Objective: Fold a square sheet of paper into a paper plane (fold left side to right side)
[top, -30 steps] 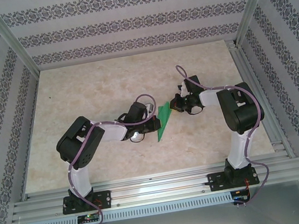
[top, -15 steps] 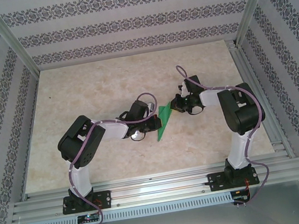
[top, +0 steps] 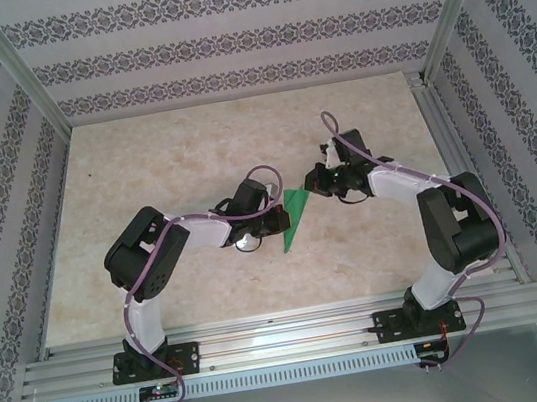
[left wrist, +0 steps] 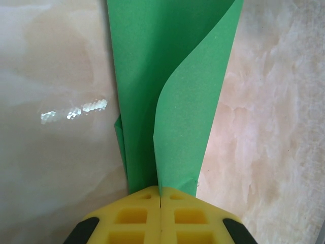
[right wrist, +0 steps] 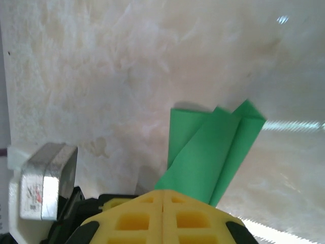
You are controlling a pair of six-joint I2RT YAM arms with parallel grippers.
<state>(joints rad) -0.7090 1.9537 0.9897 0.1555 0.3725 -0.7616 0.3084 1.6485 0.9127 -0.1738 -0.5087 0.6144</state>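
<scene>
The square sheet of paper (top: 293, 217) is folded into a narrow green dart shape lying on the beige table (top: 162, 166) between the arms. My left gripper (top: 279, 223) is shut on its left edge; in the left wrist view the yellow jaws (left wrist: 161, 191) meet with the green paper (left wrist: 167, 76) running out of them, one flap curling up. My right gripper (top: 316, 186) is above the paper's upper right corner. In the right wrist view its yellow jaws (right wrist: 162, 193) are shut, with nothing in them, the green paper lying beyond their tip.
Patterned walls and aluminium posts (top: 16, 67) enclose the table. A metal rail (top: 289, 334) runs along the near edge by the arm bases. Bare table lies left of and beyond the paper. A silver metal block (right wrist: 45, 178) sits at the lower left of the right wrist view.
The right arm's elbow has swung out to the right while its gripper rose above the paper's upper corner. The left gripper has edged slightly right and still holds the paper.
</scene>
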